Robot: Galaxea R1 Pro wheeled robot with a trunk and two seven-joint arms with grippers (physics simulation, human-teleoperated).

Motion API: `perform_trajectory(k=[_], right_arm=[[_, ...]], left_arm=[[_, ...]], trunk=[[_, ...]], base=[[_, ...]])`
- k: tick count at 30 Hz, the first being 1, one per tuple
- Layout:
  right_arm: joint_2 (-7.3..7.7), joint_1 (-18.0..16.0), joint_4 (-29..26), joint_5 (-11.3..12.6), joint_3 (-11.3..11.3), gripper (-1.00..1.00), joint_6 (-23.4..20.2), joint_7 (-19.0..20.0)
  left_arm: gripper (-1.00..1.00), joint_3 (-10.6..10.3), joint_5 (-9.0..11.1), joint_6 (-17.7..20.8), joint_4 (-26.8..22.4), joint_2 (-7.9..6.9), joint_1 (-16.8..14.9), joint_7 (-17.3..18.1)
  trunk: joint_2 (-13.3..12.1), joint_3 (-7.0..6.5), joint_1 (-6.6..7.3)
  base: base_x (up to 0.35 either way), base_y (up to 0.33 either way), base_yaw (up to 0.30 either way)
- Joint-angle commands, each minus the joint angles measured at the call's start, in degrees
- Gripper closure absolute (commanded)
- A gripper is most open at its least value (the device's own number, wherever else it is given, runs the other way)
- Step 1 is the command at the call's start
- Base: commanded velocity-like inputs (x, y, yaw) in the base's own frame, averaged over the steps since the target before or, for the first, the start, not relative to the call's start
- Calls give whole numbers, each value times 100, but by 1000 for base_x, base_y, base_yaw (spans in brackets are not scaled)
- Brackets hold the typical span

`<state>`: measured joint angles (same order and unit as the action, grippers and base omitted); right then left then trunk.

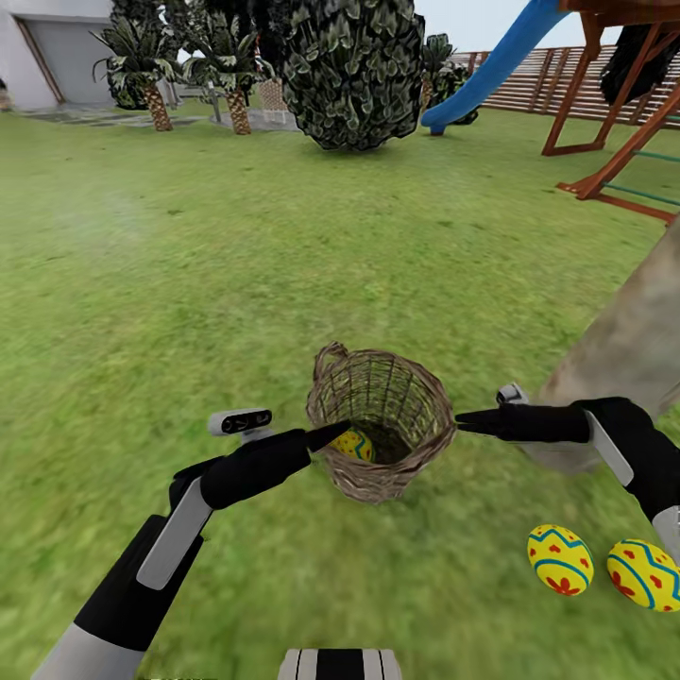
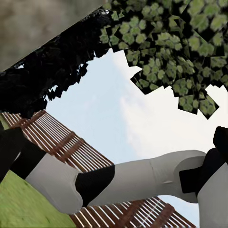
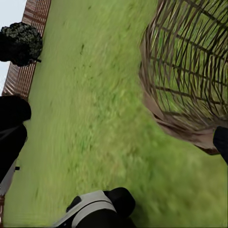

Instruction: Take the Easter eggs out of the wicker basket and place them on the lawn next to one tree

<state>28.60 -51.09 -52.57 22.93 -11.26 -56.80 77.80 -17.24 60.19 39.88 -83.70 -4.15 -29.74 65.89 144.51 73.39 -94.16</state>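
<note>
Left claw (image 1: 335, 434) tips apart at wicker basket (image 1: 382, 491) rim, one Easter egg (image 1: 354, 444) inside, right claw (image 1: 465, 422) open beside it.

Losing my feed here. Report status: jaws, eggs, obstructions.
Left gripper and right gripper flank the wicker basket; jaws open. One egg in basket, two eggs on lawn near tree trunk. Nothing in the way.
</note>
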Motion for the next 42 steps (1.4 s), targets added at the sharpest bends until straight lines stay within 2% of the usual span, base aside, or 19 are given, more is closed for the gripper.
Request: perform_trajectory(k=[1,5,9,13,17,21,24,25,30,39,42], right_arm=[[-33,-3,-15,20,-16,-100,-34,2],[-185,-4,-169,-21,-11,-100,-33,-73],[-248,-4,-227,-3,-16,-100,-33,-172],[-340,-6,-234,8,-17,-100,-33,-203],[-505,-6,-234,-2,-12,-100,-28,-380],[-701,-6,-236,1,-5,-100,-17,-669],[-774,-6,-236,3,6,-100,-16,-809],[-814,-6,-236,15,9,-100,-15,-909],[-1008,-6,-236,19,17,-100,-19,-1110],[-1075,-6,-232,-6,14,-100,-24,-1212],[-1077,-13,-260,-22,16,-100,-24,-1665]], left_arm=[[-100,3,46,47,3,-6,-5,-6],[-100,118,37,37,16,-14,-2,0],[-100,159,37,37,20,-14,10,3],[-100,167,36,44,21,-10,8,3],[-100,173,36,46,21,-14,9,3],[-100,215,36,40,31,-23,11,3],[-100,237,49,38,57,-132,12,8],[-100,245,57,43,63,-214,12,17],[-100,248,62,53,56,-241,12,20],[-100,256,68,48,56,-244,12,21],[-100,256,71,47,57,-244,12,21]], trunk=[[0,-18,3],[-1,-41,6],[-1,-41,6],[-7,-129,16],[-12,-218,27],[-12,-218,27],[-12,-218,27],[-12,-218,27],[-12,-218,27],[-12,-218,27],[-12,-218,27]], base=[[0,0,293],[0,0,293],[0,0,293],[0,0,176],[0,0,31],[0,0,4],[0,0,0],[0,0,0],[0,0,0],[0,0,0],[0,0,0]])
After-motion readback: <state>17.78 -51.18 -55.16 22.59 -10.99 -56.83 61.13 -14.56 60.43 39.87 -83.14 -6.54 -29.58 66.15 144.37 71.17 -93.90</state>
